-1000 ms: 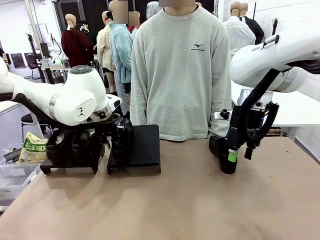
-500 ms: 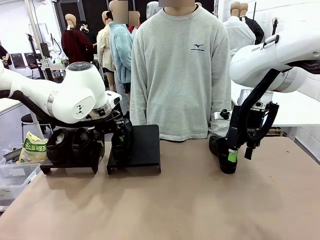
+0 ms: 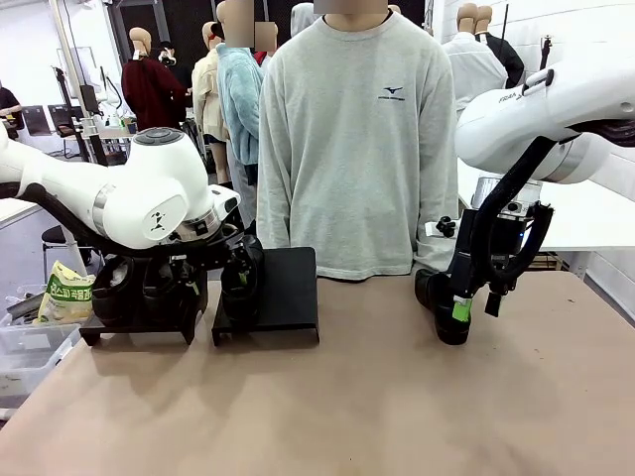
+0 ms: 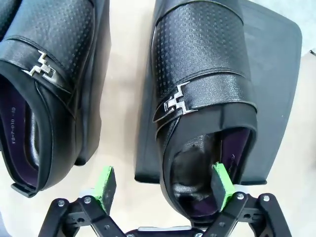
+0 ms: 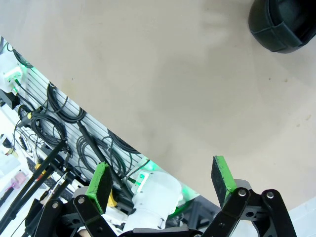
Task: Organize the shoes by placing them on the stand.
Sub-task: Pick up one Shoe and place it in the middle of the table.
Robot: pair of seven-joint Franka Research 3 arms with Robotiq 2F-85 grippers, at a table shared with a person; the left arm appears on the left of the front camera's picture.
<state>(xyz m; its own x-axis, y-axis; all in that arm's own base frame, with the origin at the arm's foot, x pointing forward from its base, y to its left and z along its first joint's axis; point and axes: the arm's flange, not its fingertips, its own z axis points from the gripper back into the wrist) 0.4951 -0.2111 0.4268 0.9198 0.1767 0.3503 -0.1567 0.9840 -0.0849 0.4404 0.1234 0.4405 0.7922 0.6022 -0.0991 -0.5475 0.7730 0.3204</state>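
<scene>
Third shoe (image 4: pixel 202 98) is down on the right stand (image 4: pixel 276 98), toe pointing far, lying lengthwise near-to-far. My left end effector (image 4: pixel 165 185) is released, spread around its heel. Right end effector (image 5: pixel 160 185) is released too, hovering by the last shoe (image 3: pixel 442 302) on the worktop (image 3: pixel 397 397); I'd grab that next.

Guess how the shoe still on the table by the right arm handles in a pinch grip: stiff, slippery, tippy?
The shoe looks like smooth, glossy black leather, so the pads may slide. Its rounded toe holds its shape: probably fairly stiff. It sits flat on the table, so tipping seems unlikely.
</scene>
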